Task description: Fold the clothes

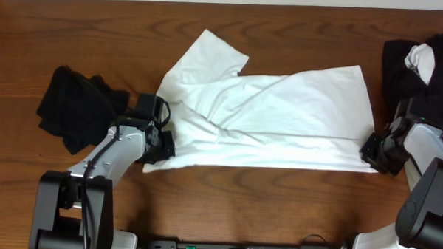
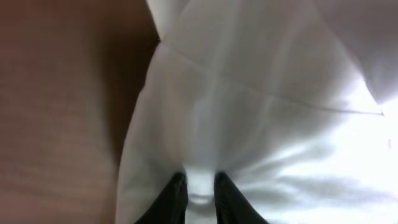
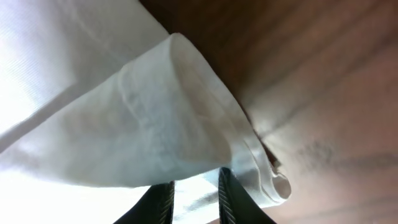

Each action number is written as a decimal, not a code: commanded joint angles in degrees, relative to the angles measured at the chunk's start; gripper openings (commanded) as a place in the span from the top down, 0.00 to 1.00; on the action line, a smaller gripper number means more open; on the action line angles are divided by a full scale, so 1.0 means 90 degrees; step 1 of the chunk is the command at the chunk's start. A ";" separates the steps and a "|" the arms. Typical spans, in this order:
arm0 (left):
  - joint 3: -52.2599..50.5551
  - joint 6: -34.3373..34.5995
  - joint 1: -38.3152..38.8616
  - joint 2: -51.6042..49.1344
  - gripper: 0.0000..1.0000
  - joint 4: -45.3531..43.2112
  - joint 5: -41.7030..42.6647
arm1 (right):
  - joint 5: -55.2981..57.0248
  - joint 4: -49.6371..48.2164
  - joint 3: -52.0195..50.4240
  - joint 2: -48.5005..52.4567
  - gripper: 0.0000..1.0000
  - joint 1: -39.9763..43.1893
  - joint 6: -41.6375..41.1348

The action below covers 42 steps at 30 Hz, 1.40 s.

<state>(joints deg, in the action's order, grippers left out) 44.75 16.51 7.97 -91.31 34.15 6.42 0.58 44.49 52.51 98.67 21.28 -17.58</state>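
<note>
T-shirt: white T-shirt (image 1: 281,112) lies wrinkled in the middle of the table (image 1: 278,208).
Left gripper (image 2: 200,198): fingers part open at the shirt's left edge.
Right gripper (image 3: 194,202): fingers part open at the right hem corner.
Other clothes: black garment (image 1: 74,108) far left.

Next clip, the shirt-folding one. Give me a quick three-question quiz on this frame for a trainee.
1. True or false: only the left gripper pinches the white T-shirt.
2. What lies on the table beside the left arm, apart from the shirt? A. black garment B. red towel C. blue cap
3. Fill in: the pile by the right arm holds black and ____ fabric.
Key: 1 false, neither gripper pinches it; 2 A; 3 white.
</note>
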 commanded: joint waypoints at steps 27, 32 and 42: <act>-0.0163 0.0027 -0.0017 -0.0131 0.85 0.0406 -0.1168 | 0.0287 0.0347 -0.0129 -0.0923 0.76 -0.0027 -0.0328; -0.0163 0.0027 -0.0017 -0.0131 0.85 0.0410 -0.1168 | 0.0284 0.0180 -0.0129 -0.1049 0.72 -0.0027 -0.0328; -0.0163 0.0027 -0.0019 -0.0131 0.85 0.0413 -0.1166 | 0.0287 -0.0017 -0.0141 -0.1047 0.70 -0.0027 -0.0328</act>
<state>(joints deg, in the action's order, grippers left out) 44.47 16.53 8.10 -91.35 38.72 -1.58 2.42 44.49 50.46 89.89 21.30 -20.16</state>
